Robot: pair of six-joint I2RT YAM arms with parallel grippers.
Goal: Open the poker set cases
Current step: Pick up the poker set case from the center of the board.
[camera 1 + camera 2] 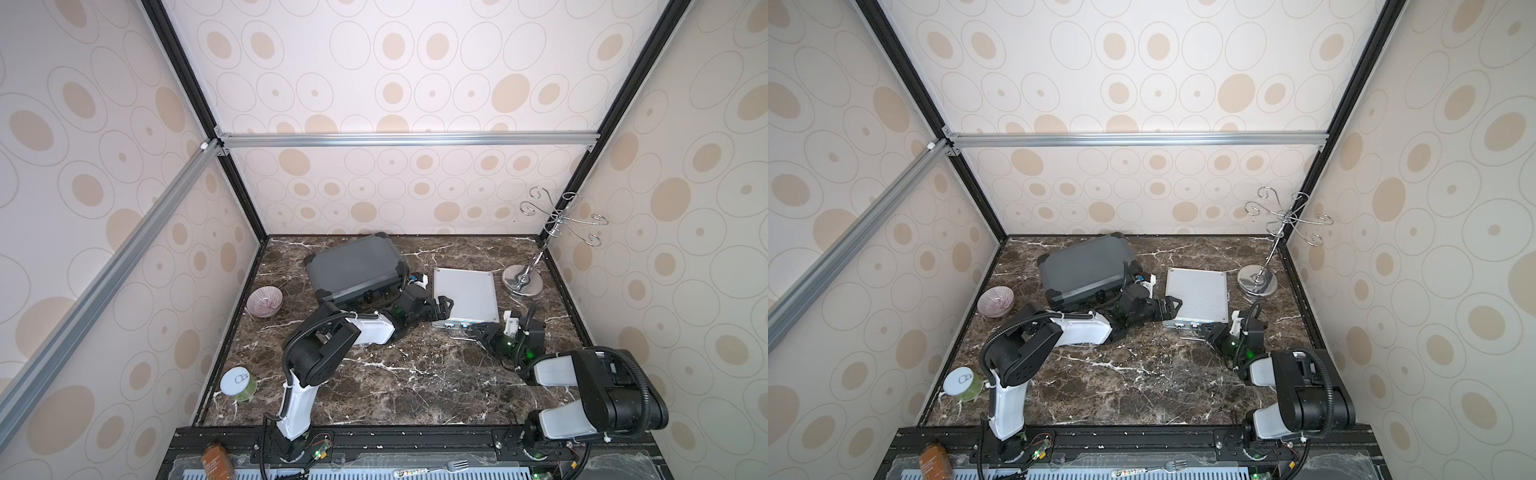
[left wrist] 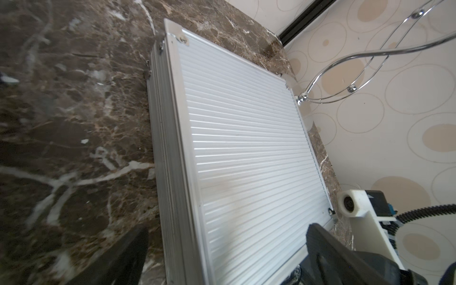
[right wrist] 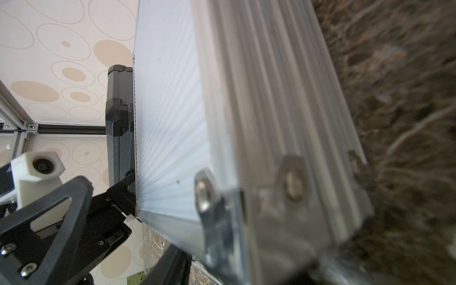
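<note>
dark grey case (image 1: pixel 353 268) back-left on tabletop (image 1: pixel 415 382), ribbed silver aluminium case (image 1: pixel 465 291) beside it, both lids down. left gripper (image 1: pixel 441 306) wide, straddling silver case's side edge; right gripper (image 1: pixel 478 331) at its front corner, opening unclear.

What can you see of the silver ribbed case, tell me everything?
The silver case is a flat rectangular aluminium-looking briefcase with a finely ribbed lid, smooth frame edges and riveted metal corners. It lies flat and looks shut on the marble table, lid up, its folded handle facing the robot. The open left gripper straddles its near left edge; the right gripper is at its near right corner, contact unclear.
</note>
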